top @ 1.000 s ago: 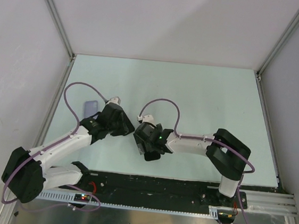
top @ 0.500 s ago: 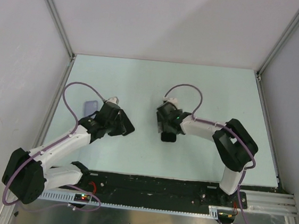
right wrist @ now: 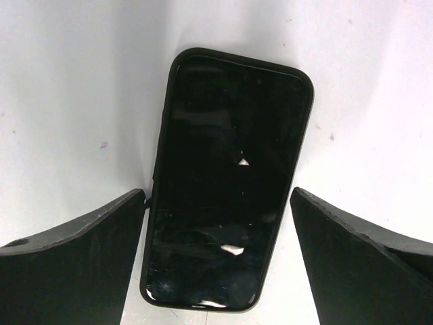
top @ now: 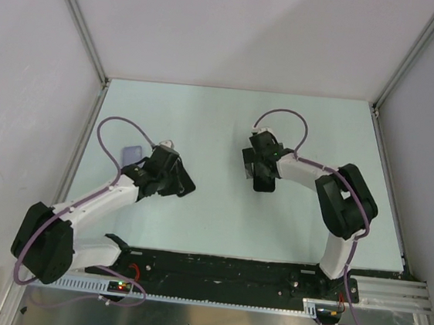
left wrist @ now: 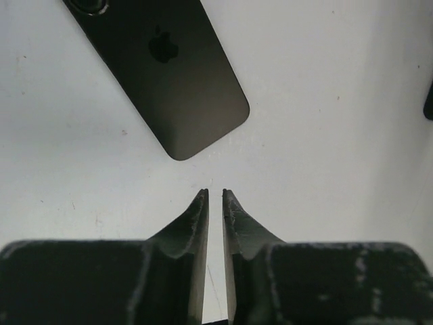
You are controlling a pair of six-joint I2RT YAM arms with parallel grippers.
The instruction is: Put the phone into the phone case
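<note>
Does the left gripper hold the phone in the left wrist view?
No, the phone lies on the table, apart from the left gripper, whose fingertips grasp nothing.

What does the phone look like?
The phone is dark grey with rounded corners and a smooth, slightly shiny back showing an apple logo and part of a camera lens. It lies flat, face down and slantwise on the pale table, just ahead of the left gripper, which is shut. Only the table touches it.

An Apple logo (left wrist: pixel 163 48) marks the phone (left wrist: pixel 186 101).
</note>
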